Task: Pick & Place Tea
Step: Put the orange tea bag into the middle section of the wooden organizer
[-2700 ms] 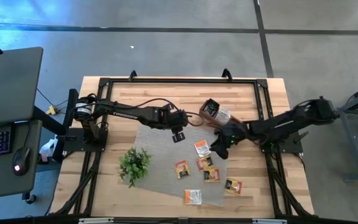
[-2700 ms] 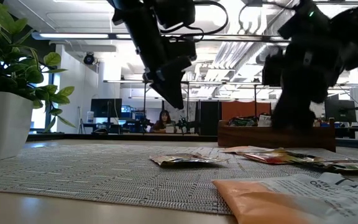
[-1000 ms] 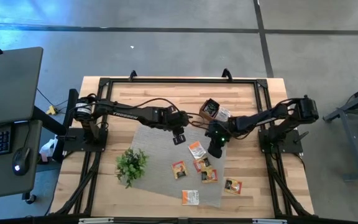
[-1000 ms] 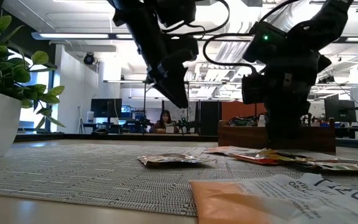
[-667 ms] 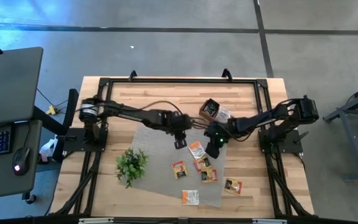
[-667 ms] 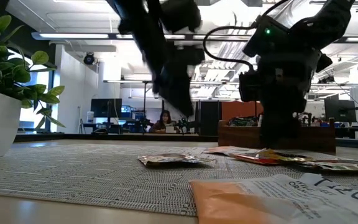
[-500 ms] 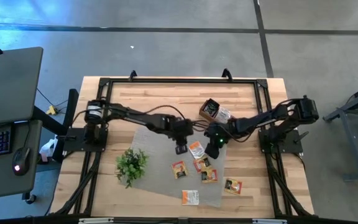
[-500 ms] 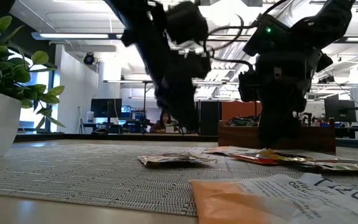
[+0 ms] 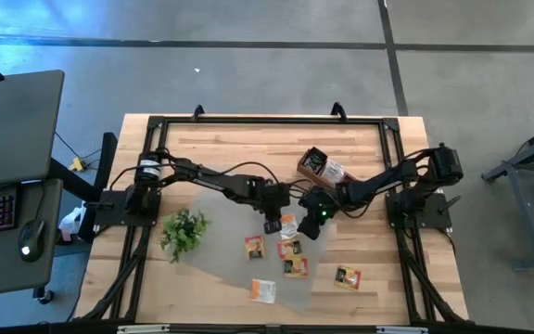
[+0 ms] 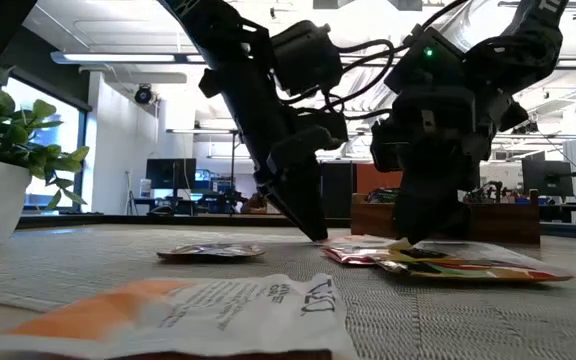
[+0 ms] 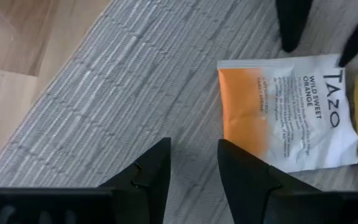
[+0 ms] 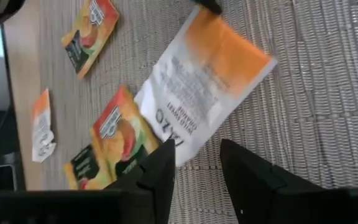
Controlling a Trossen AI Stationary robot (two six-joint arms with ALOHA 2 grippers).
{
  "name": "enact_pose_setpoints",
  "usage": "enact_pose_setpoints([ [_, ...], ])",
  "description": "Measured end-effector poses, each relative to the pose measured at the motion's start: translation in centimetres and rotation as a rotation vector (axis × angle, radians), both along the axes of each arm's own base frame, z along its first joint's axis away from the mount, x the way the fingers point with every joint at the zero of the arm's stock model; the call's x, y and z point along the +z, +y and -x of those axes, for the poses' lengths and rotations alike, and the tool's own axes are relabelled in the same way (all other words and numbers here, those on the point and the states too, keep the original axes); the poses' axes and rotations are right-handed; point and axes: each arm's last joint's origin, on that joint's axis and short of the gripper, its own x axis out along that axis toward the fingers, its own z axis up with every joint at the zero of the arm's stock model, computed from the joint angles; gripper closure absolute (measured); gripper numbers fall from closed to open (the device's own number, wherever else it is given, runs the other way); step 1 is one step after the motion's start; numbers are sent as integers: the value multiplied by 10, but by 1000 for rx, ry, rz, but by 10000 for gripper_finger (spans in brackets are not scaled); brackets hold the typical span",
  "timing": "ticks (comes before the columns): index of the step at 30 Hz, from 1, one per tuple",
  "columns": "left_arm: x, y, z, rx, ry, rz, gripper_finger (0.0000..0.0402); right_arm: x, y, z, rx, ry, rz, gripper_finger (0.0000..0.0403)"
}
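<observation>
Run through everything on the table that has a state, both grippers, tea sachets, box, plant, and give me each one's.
left gripper: open, empty, over the mat
right gripper: open, empty, over the Tazo sachet's edge
Tazo sachet: flat on the mat, ungripped
other sachets: lying flat, one off the mat
wooden box: open-topped, packets inside
plant: upright

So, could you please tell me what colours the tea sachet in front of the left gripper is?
The tea sachet is orange at one end and white with dark print; the left wrist view shows it best.
</observation>
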Motion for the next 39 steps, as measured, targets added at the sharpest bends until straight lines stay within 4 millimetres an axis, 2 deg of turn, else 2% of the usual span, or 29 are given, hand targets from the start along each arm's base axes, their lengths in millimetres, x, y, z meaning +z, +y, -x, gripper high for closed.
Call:
enact_pose_setpoints([
  [8,0,0,-1,66,-10,29,270,-4,-3,5,14,61,56,319],
  [14,0,2,-1,194,-15,35,270,-5,-4,7,202,23,205,331],
  [16,0,3,0,223,-9,34,270,-5,-6,7,215,15,230,331],
  [21,-2,5,5,292,35,-25,270,-1,-19,9,157,19,230,331],
  [30,-4,25,15,453,121,-48,270,30,-27,15,105,-73,244,331],
  [35,-5,27,16,448,133,-30,270,25,-30,14,-48,-13,214,331],
  [39,-4,26,15,432,130,-6,270,13,-32,12,-119,49,100,331],
])
